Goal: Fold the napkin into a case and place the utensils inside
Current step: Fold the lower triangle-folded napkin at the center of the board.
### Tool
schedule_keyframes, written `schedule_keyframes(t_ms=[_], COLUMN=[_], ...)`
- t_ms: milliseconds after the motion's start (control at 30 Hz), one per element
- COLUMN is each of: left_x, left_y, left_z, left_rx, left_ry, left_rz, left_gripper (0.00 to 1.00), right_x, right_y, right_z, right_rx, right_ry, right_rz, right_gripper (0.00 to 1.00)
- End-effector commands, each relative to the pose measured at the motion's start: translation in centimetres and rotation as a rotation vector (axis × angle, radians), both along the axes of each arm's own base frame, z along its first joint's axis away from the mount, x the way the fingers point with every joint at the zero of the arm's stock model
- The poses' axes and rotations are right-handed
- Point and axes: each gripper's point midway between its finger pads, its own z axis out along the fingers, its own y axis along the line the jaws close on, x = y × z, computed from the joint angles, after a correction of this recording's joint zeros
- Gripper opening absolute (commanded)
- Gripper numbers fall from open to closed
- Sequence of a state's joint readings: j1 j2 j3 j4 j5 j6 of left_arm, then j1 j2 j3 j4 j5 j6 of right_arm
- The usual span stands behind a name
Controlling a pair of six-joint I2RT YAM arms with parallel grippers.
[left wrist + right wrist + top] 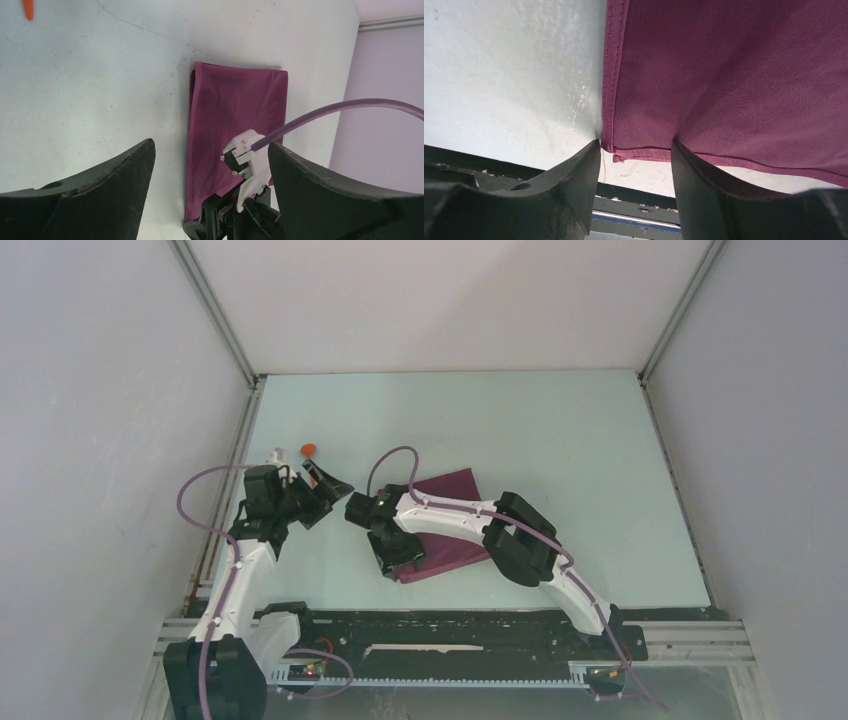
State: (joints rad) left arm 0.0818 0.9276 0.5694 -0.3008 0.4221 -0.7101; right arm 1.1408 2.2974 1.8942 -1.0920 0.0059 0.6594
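While you look down from the top camera, the napkin (452, 488) lies near the middle of the table (560, 440). It is a tilted maroon rectangle, and the right arm (450, 515) crosses over it and hides part of it. From the left wrist you see it (235, 100) flat, with a doubled edge along one long side.

Your right gripper (634, 147) sits low at the napkin's near corner. Its jaws stand partly apart, with a clear gap between them, and the hemmed corner (616, 150) shows in that gap. One fingertip (676, 147) touches the cloth, and creases spread from it. The other fingertip (591, 150) is just beside the hem, over bare table. Nothing is pinched between them.

Your left gripper (211, 145) hangs above the table left of the napkin, jaws wide and holding nothing. It faces the cloth and the right arm's wrist with its purple cable (340, 107).

One orange utensil (309, 449) lies on the table just beyond the left gripper, well apart from the napkin. In the left wrist view only a sliver of it (28, 9) shows, at the top edge.
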Motion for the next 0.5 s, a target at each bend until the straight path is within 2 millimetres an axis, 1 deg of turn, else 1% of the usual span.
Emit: schedule_keyframes(t_ms=[0,33,167,333,400,467], left_x=[0.9,0.9,1.0,1.0,1.0,1.0], left_y=[0.3,0.3,0.3,0.3,0.4,0.5], left_z=[2.2,2.2,2.1,2.0,1.9,1.9], left_rx=[0.033,0.033,0.033,0.033,0.033,0.034], left_ry=[-0.074,-0.072,-0.066,-0.063,-0.061,-0.059], left_rz=[-0.013,-0.016,-0.018,-0.02,-0.016,-0.014], left_gripper=[0.89,0.89,0.89,0.89,0.89,0.89], right_x=[-0.1,-0.5,-0.7,-0.3,-0.2,-0.3], right_y=[0.4,0.6,0.1,-2.1,-2.7,-3.1], right_z=[0.5,0.5,0.0,-2.1,-2.9,-3.6], right_rx=[-0.003,0.003,-0.03,-0.162,-0.197,-0.217], right_ry=[-0.002,0.021,0.022,-0.021,-0.035,-0.038], right_rz=[-0.021,-0.02,-0.017,-0.019,-0.013,-0.008], right_gripper=[0.62,0.62,0.62,0.6,0.55,0.48])
